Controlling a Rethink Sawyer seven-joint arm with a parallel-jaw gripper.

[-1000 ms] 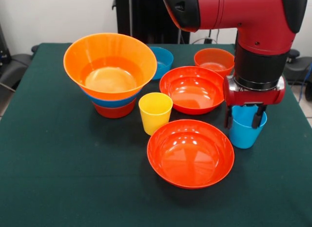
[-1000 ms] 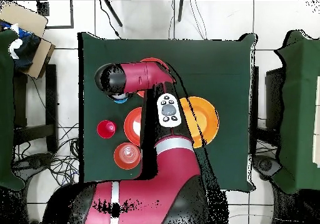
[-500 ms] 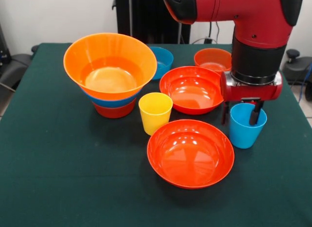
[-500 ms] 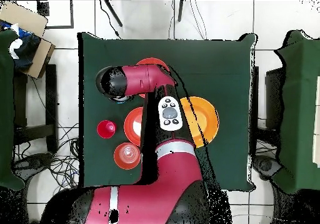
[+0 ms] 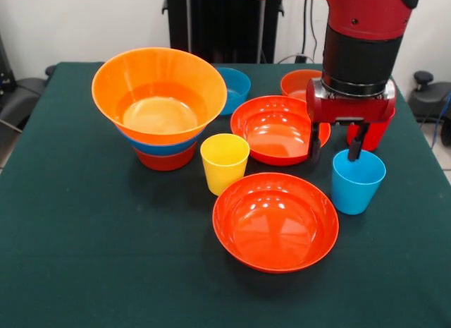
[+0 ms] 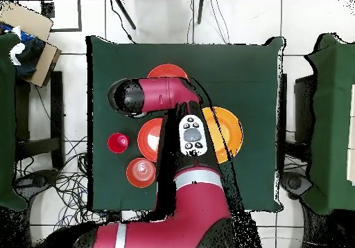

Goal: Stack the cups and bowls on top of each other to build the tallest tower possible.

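**rigop_42:** Running the Sawyer remotely, tower-stacking job. Left to right in the front view: the tower [image 5: 159,106] so far is the huge orange bowl nested over a blue one and a red-orange one, sitting around 10 o'clock on the table [image 5: 84,257]. A small blue bowl [image 5: 236,88] peeks out just behind it. The yellow cup [image 5: 225,162] is dead centre, upright and empty. One wide red-orange bowl [image 5: 276,129] is at about 1 o'clock from it, the other wide bowl [image 5: 275,221] at about 5. Then the light blue cup [image 5: 358,181] at 3 o'clock, upright and glossy.

**benchrat:** Where's your gripper?

**rigop_42:** The gripper [image 5: 336,143] hangs just above the light blue cup's rim, offset toward the far wide bowl. Its fingers are spread fairly wide, with nothing between them. One finger tip hovers over the cup's mouth, the other over the wide bowl's edge.

**benchrat:** So what step are you on?

**rigop_42:** I'd say between picks, most pieces loose. The next move needs a centred descent with one finger inside the rim. Thin tapered plastic probably tips if nudged.
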